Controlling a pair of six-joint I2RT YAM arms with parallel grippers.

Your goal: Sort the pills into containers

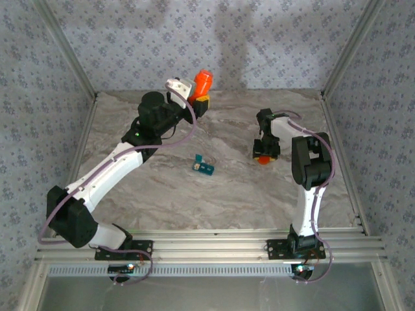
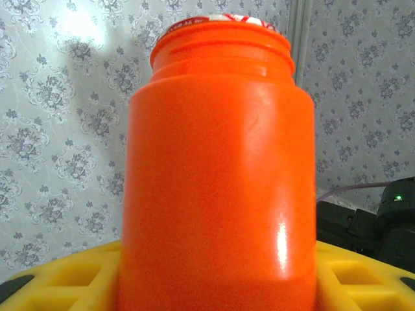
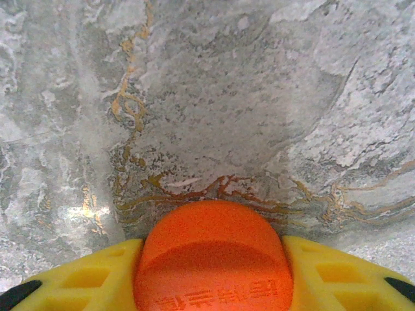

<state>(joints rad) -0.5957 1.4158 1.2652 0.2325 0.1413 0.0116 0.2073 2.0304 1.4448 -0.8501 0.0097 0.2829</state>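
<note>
Glossy orange bottle (image 2: 220,181) clamped in left gripper (image 1: 198,100) — matte, domed orange cap (image 3: 213,249) pinched in right gripper (image 1: 265,156).

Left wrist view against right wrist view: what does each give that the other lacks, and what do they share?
Left wrist: a tall orange cylindrical plastic bottle, uncapped, against patterned grey wallpaper, with a dark arm part bearing a green light at the right. Right wrist: a round orange plastic cap over the grey marbled table. Shared: yellow fingers flank the orange item at the bottom edge.
</note>
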